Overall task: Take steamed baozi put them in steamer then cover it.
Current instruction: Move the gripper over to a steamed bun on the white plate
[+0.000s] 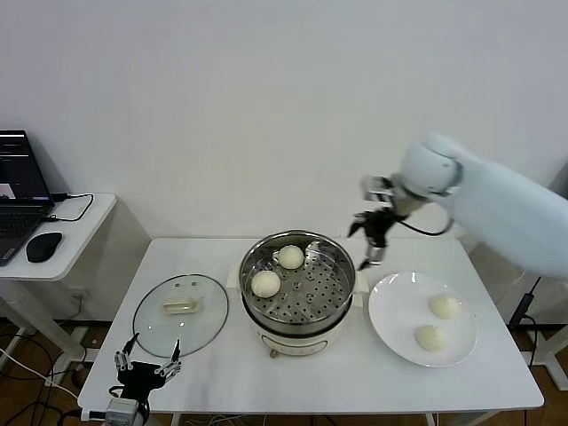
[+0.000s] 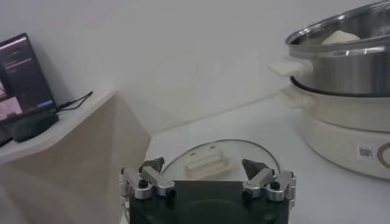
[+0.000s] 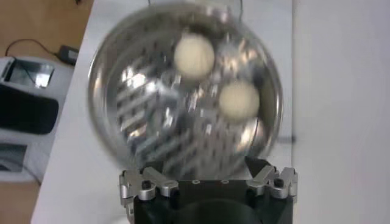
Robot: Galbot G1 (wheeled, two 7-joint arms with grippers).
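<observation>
Room: you work at a white table (image 1: 355, 373) by a plain white wall.
Right gripper (image 1: 367, 240): its fingers are spread wide and hold nothing; it hangs above the steamer's far right rim.
Left gripper (image 1: 146, 363): spread and empty, low at the table's near edge by the cover (image 1: 180, 311).
Buns: soft and light, I think; pinch each one gently round its sides.
Steamer (image 1: 297, 293): two baozi (image 1: 266, 283) sit on its holey tray.
Plate (image 1: 389, 321): two buns wait here.
Cover: lies flat, off the pot; glass can break, so grab its middle handle.

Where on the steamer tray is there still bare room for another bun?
Two buns crowd the steamer's tray on its left and far side. The tray's right and near parts are bare. The plate is bare toward the steamer.
</observation>
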